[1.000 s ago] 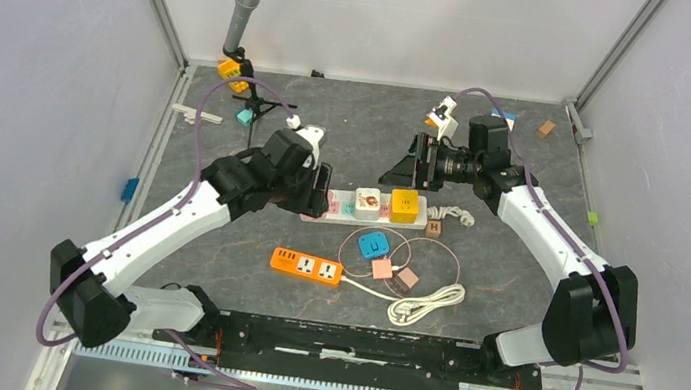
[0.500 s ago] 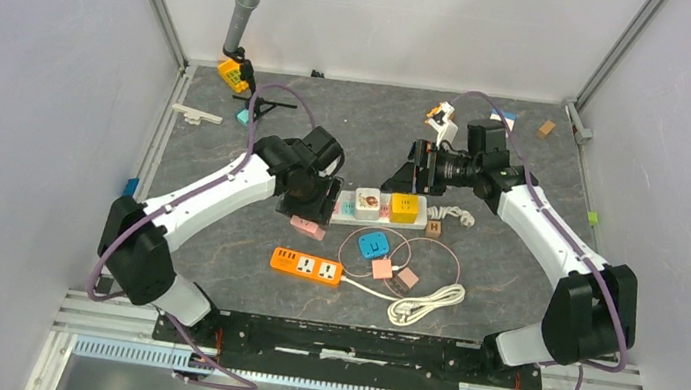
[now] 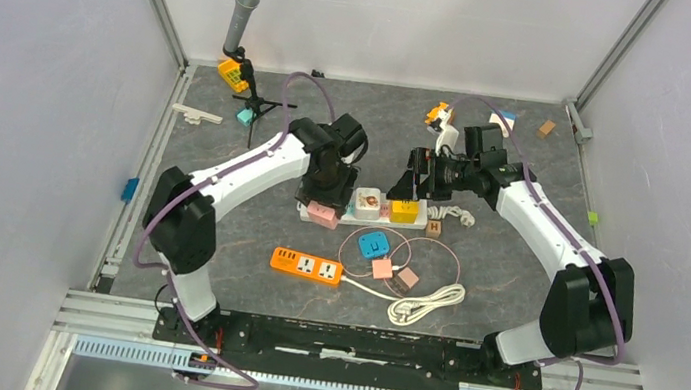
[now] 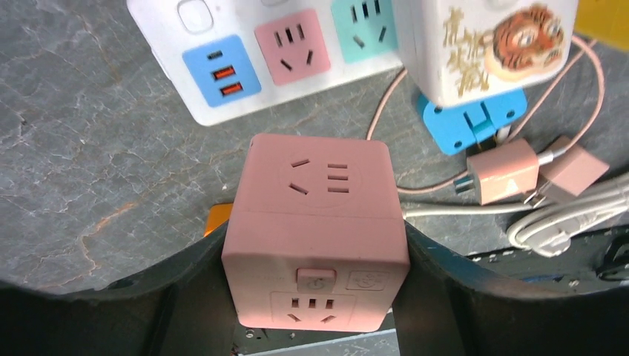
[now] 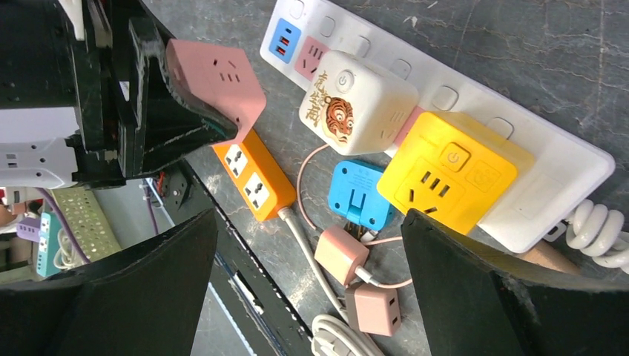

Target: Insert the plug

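Left pincer (image 4: pixel 315 252) was pinching the pink cube plug (image 4: pixel 315 200) by its two sides, fingers (image 4: pixel 452 289) pressed flat against it. As far as the views showed, it held the cube up off the counter (image 4: pixel 89 185) rather than seated in any outlet. Just beyond the pincer's tips lay the white power strip (image 4: pixel 167 63), whose pink socket (image 4: pixel 293 46) and teal socket (image 4: pixel 365 26) both showed bare, so the insertion was not yet done. Further along the strip from that pincer, a tiger-print cube (image 4: pixel 489 44) and a yellow cube (image 5: pixel 445 178) already sat in outlets. The grasp and the carry to the strip looked complete. What remained, as I judged it, was to bring the cube over a free socket, line up its prongs, which no view showed, and press it home. Right pincer (image 5: pixel 308 222) was spread wide with nothing between its fingers, poised above the yellow-cube end of the strip, where it might steady the strip during the push. Beneath it an orange strip (image 5: pixel 256 174) and a blue adapter (image 5: pixel 360 194) lay loose on the counter.
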Controlling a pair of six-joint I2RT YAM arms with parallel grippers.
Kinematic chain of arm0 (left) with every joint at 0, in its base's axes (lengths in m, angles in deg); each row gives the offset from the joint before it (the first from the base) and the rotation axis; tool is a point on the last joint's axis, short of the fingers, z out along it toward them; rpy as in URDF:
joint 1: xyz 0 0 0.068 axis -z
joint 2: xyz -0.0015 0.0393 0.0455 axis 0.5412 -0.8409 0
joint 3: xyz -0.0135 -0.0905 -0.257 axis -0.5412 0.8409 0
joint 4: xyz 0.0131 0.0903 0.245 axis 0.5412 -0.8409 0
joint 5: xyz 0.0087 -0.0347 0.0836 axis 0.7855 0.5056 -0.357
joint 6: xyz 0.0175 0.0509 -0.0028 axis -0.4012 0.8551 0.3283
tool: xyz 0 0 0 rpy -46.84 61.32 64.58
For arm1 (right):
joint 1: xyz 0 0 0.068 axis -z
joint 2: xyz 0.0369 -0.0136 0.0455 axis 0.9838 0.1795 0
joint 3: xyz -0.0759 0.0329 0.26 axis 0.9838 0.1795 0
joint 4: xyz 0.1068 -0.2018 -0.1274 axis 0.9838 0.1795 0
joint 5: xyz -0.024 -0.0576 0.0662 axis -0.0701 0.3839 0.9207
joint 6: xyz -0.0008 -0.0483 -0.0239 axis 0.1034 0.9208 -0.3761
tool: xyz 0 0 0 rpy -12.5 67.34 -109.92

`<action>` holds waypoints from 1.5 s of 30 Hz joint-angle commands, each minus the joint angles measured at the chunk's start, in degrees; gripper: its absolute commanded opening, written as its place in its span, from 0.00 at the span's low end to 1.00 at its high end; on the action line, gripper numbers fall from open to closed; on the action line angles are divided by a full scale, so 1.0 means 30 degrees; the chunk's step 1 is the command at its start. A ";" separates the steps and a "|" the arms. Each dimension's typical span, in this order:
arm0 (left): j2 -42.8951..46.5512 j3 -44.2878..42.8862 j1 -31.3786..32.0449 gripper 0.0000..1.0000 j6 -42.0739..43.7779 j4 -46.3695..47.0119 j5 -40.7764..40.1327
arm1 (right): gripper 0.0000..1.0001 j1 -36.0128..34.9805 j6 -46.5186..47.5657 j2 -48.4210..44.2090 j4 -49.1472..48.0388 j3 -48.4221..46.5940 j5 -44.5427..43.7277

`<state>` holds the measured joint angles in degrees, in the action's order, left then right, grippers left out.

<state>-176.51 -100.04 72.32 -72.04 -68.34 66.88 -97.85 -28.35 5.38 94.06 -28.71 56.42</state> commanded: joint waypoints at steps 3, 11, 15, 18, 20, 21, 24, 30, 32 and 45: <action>-0.1696 -0.3179 -0.0378 0.02 -0.2555 -0.1505 -0.2804 | 0.98 0.0113 0.0921 0.0097 0.0179 -0.0288 -0.0635; -0.3656 -0.5246 -0.1610 0.02 -0.3597 -0.1769 -0.1097 | 0.98 0.0105 0.1802 0.0288 0.0939 -0.0369 -0.0886; -0.4276 -0.5582 -0.2205 0.02 -0.3963 -0.1768 -0.0127 | 0.98 0.0100 0.1610 0.0235 0.0671 -0.0107 -0.0615; -0.4726 -0.5666 -0.2543 0.02 -0.4042 -0.1768 0.0466 | 0.98 0.0103 0.1597 0.0307 0.0583 0.0074 -0.0380; -0.4858 -0.5634 -0.2607 0.02 -0.4210 -0.1768 0.0654 | 0.98 0.0104 0.1614 0.0400 0.0499 0.0214 -0.0270; -0.4902 -0.5591 -0.2596 0.02 -0.4273 -0.1753 0.0748 | 0.98 0.0089 0.1594 0.0427 0.0395 0.0280 -0.0156; -0.5067 -0.5517 -0.2606 0.02 -0.4618 -0.1768 0.0761 | 0.98 0.0096 0.1498 0.0606 0.0095 0.0522 0.0136; -0.4960 -0.5330 -0.2607 0.02 -0.5257 -0.1768 0.1427 | 0.98 0.0102 0.1248 0.0727 -0.0879 0.0879 0.0994; -0.4908 -0.5155 -0.2582 0.02 -0.5409 -0.1765 0.1413 | 0.98 0.0078 0.1159 0.0742 -0.1141 0.1032 0.1235; -0.4557 -0.3549 -0.2496 0.02 -0.6135 -0.1545 0.1193 | 0.98 0.0090 0.1146 0.0659 -0.1915 0.2089 0.1475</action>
<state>-191.66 -111.74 64.40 -87.64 -72.91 69.98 -97.85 -25.03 7.57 90.52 -23.11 59.50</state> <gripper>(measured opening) 0.698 0.979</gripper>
